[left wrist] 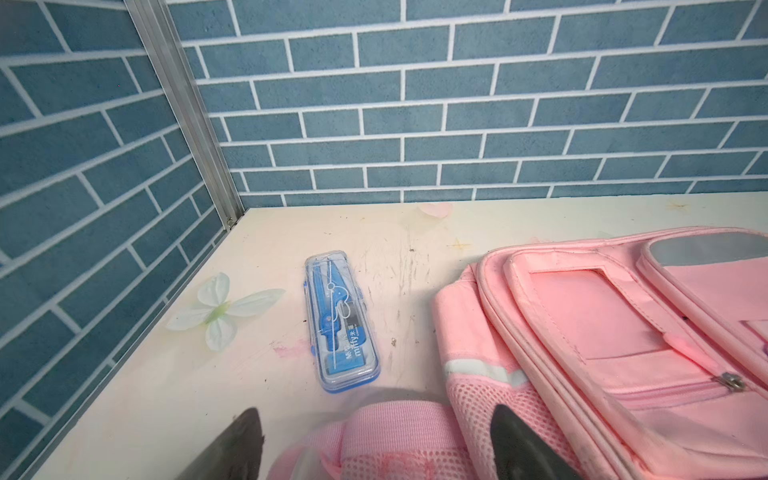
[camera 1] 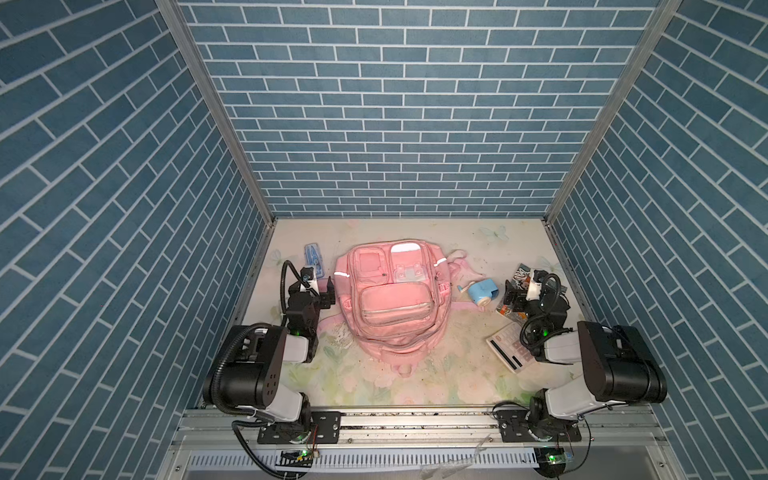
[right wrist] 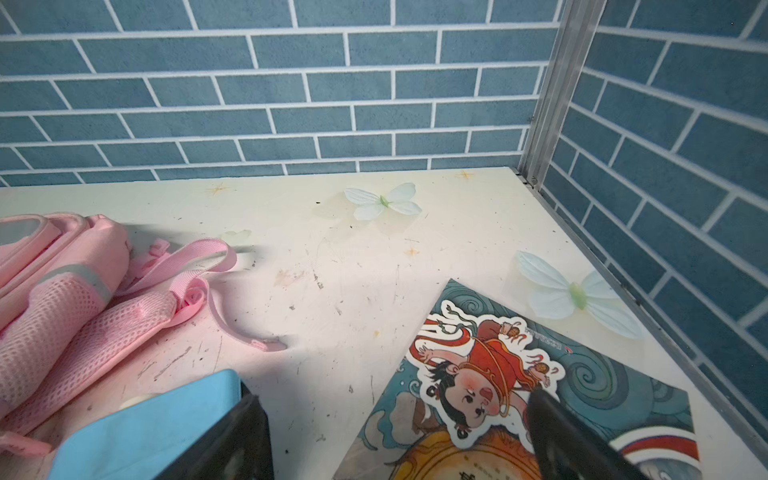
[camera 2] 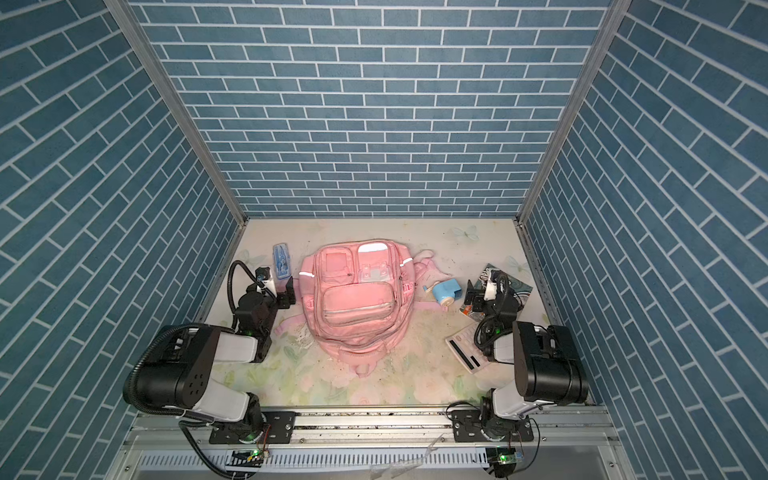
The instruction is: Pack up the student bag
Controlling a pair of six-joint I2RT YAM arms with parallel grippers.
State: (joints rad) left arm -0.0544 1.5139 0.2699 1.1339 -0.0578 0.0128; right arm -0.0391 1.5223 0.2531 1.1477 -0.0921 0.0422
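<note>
The student bag (camera 1: 395, 299) (camera 2: 357, 295), a big pink backpack, lies flat in the middle of the table with its front pockets facing up. My left gripper (camera 1: 326, 293) (camera 2: 287, 291) hovers open at the bag's left side. In the left wrist view this gripper (left wrist: 380, 436) has a pink mesh strap below the gap between its fingers, and the bag (left wrist: 602, 324) fills the side. My right gripper (camera 1: 512, 297) (camera 2: 471, 295) stands open right of the bag. The right wrist view shows it (right wrist: 397, 415) empty above bare table and a picture book's (right wrist: 540, 395) edge.
A clear blue compass case (camera 1: 314, 255) (left wrist: 343, 322) lies left of the bag near the wall. A light blue pencil sharpener (camera 1: 482, 291) (right wrist: 166, 424) sits right of the bag. A calculator (camera 1: 509, 347) lies under the right arm. Brick-patterned walls close three sides.
</note>
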